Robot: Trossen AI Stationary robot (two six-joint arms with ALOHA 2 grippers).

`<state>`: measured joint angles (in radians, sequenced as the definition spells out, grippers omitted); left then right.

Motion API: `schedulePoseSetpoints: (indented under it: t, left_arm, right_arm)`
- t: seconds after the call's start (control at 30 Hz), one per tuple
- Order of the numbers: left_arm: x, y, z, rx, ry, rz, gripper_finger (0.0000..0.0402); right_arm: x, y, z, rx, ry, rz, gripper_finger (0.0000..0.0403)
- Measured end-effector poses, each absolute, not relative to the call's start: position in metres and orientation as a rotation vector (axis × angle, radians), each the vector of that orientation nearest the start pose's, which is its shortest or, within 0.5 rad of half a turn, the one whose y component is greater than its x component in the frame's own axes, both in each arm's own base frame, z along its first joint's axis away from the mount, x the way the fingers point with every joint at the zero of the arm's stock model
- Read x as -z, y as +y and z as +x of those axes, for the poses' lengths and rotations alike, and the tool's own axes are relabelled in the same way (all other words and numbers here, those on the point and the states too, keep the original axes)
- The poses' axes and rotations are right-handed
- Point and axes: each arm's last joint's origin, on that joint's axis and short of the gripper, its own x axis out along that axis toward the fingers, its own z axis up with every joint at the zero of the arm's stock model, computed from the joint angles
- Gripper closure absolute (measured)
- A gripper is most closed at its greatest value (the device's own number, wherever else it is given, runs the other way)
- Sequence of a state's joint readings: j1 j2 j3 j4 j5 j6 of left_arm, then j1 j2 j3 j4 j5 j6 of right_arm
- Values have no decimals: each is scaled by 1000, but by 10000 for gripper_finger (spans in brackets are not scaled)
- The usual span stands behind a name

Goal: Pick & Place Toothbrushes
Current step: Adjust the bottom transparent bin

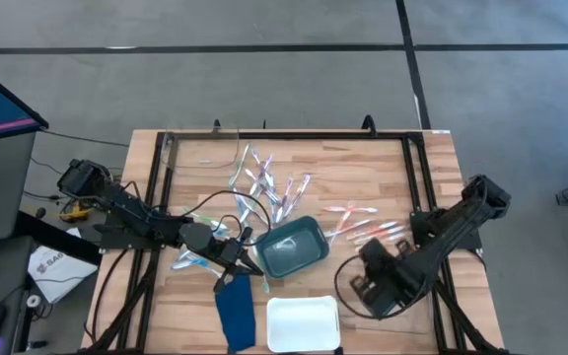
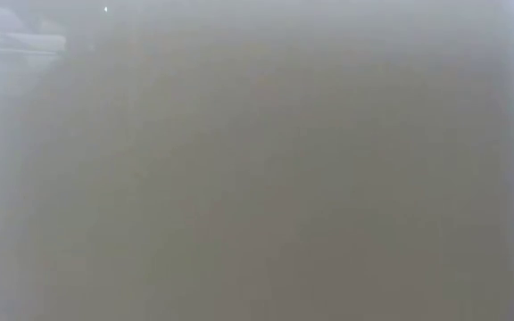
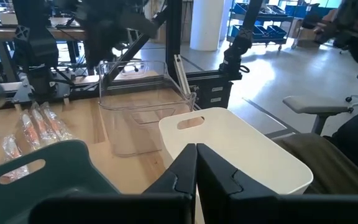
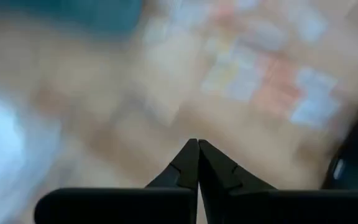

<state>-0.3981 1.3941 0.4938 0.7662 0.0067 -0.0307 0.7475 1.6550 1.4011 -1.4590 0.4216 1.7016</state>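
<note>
I see the toothbrushes (image 1: 269,187) scattered on the tabletop (image 1: 185,158) beyond the teal tray (image 1: 292,247); light, slick, springy, I judge; I'd pinch mid-handle; left pincer (image 3: 196,163) and right pincer (image 4: 197,155) both together, empty.

1. Worktop (image 1: 363,177): pale wood planks, matt.
2. Teal tray (image 1: 289,248): smooth plastic, slight sheen.
3. White tray (image 1: 303,323): smooth matt plastic.
4. Clear bin (image 3: 143,106): transparent glossy plastic.
5. Dark blue piece (image 1: 235,314): cloth-like, matt.

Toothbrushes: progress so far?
Nothing looks placed: the teal tray and white tray both look empty. Both tools, left and right, are shut on nothing. The toothbrushes all lie scattered on the table.
</note>
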Motion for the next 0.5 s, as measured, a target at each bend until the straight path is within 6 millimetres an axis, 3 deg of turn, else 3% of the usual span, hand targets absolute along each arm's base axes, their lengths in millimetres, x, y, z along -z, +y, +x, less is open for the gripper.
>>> schedulePoseSetpoints:
  t: [0.1,0.23,0.5]
  left_arm:
    - [-196,-104,248,402,139,-4,401]
    - [-196,-104,248,402,140,-4,401]
    - [-195,-104,248,402,142,-2,401]
  right_arm:
    - [-263,168,212,1023,1030,432,403]
    - [-240,151,213,1146,1085,454,403]
    - [-206,143,214,1147,1218,545,403]
